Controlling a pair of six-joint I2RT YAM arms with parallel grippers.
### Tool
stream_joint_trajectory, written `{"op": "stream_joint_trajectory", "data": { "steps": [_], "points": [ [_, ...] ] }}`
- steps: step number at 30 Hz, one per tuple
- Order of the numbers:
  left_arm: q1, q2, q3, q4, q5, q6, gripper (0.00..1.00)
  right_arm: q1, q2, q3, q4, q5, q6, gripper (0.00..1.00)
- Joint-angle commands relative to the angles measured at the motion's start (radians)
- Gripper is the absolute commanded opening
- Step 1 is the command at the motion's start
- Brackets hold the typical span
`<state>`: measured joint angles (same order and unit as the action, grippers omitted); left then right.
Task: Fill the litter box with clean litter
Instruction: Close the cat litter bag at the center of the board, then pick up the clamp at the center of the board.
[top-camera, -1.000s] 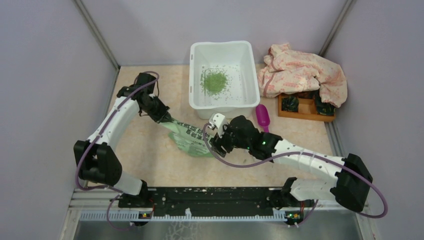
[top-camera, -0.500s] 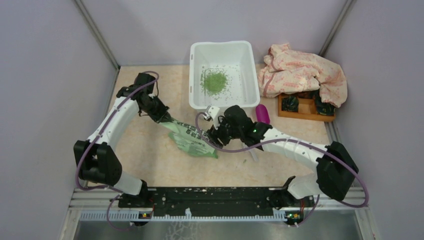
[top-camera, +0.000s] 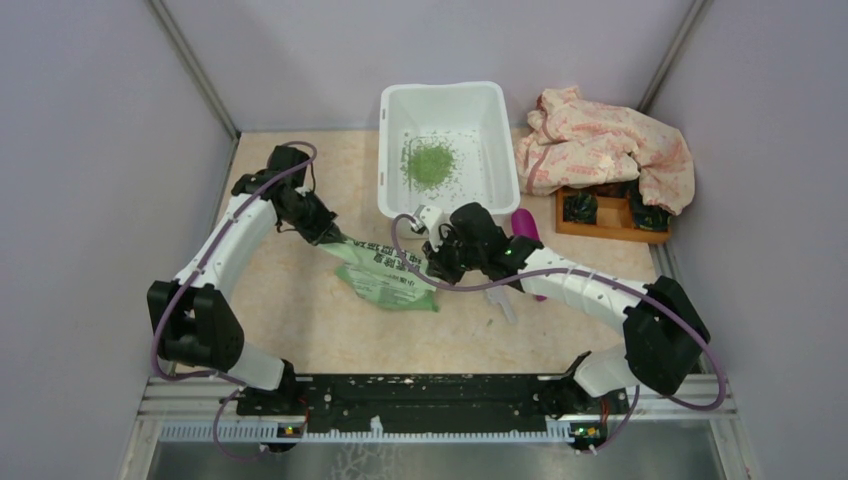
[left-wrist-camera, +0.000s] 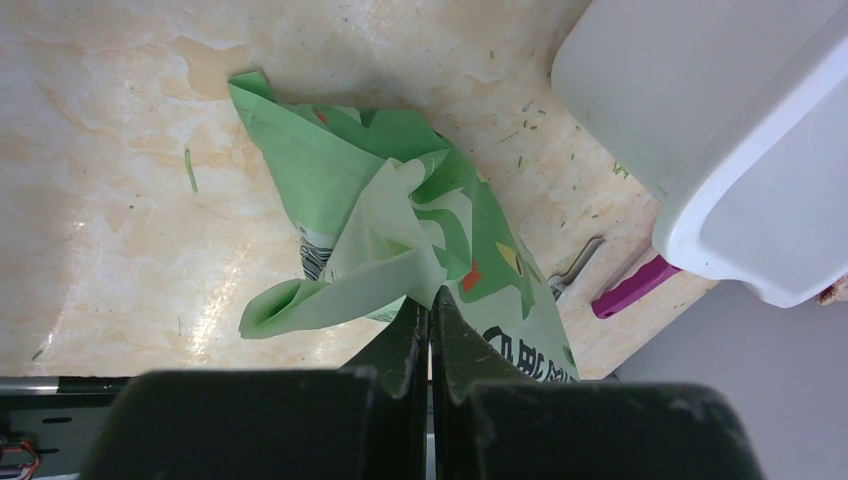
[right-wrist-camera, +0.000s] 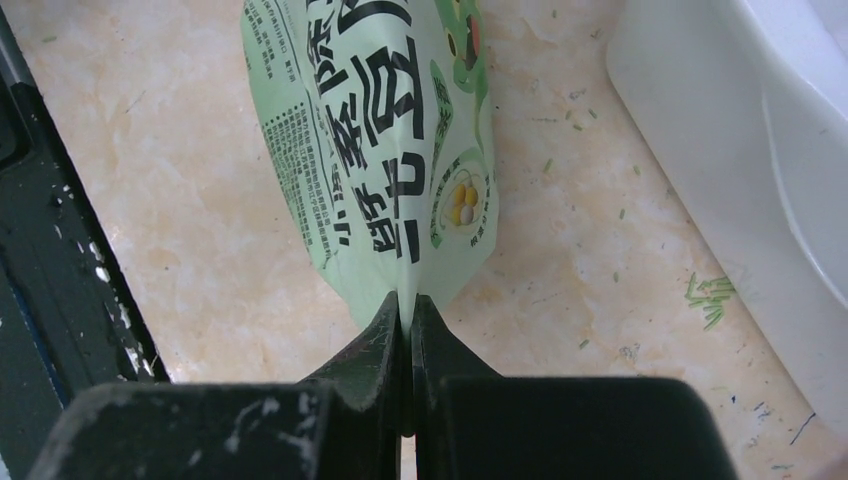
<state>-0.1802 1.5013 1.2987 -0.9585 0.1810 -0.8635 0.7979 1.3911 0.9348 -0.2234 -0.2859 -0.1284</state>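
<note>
the litter box (top-camera: 384, 150) stands at the far side of the tabletop (top-camera: 300, 320), near the middle. inside it the clean litter (top-camera: 430, 162) makes a small green pile on the floor of the box, with loose grains spread around the pile. most of the white floor is visible. in the right wrist view a few green bits also lie on the tabletop just beside the outer wall of the box.

in front of the box lies a green-and-white printed bag (top-camera: 388, 282), held between the two arms. the left gripper (left-wrist-camera: 430, 305) is closed on the crumpled, folded end of the bag, and its jaws are pressed together with the thin plastic between them. the right gripper (right-wrist-camera: 408, 303) is closed too and pinches the edge of the opposite end, the flat printed part, close to the near wall of the box.

a magenta scoop (top-camera: 526, 224) lies on the tabletop to the right of the box, partly hidden behind the right arm. further right there is a small wooden tray (top-camera: 606, 218), and a pink patterned cloth (top-camera: 600, 150) lies partly over it.
</note>
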Motion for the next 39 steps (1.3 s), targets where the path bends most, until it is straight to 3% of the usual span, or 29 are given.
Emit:
{"op": "stream_joint_trajectory", "data": {
  "steps": [1, 2, 7, 12, 16, 21, 25, 31, 39],
  "points": [
    [0.015, -0.019, 0.002, 0.021, -0.031, 0.022, 0.00, -0.005, -0.066, 0.003, 0.097, 0.039, -0.017, 0.00],
    [0.015, -0.020, 0.001, 0.021, -0.031, 0.023, 0.00, -0.006, -0.078, 0.001, 0.088, 0.061, -0.006, 0.00],
    [0.015, -0.025, -0.002, 0.021, -0.034, 0.026, 0.00, -0.006, -0.214, -0.040, 0.062, 0.185, 0.082, 0.26],
    [0.015, -0.035, -0.011, 0.024, -0.036, 0.032, 0.00, -0.006, -0.344, -0.076, -0.055, 0.427, 0.205, 0.43],
    [0.015, -0.048, -0.043, 0.043, -0.014, 0.034, 0.00, -0.007, -0.322, -0.092, -0.188, 0.561, 0.296, 0.46],
    [0.015, -0.089, -0.108, 0.111, 0.033, 0.050, 0.00, -0.026, -0.200, -0.130, -0.262, 0.597, 0.403, 0.47],
    [0.015, -0.132, -0.163, 0.185, 0.066, 0.070, 0.00, -0.039, -0.109, -0.137, -0.259, 0.614, 0.414, 0.49],
    [0.015, -0.170, -0.200, 0.269, 0.119, 0.110, 0.00, -0.056, -0.035, -0.140, -0.236, 0.625, 0.399, 0.61],
    [0.015, -0.253, -0.298, 0.405, 0.168, 0.143, 0.00, -0.060, 0.035, -0.170, -0.197, 0.588, 0.398, 0.58]
  ]
}}
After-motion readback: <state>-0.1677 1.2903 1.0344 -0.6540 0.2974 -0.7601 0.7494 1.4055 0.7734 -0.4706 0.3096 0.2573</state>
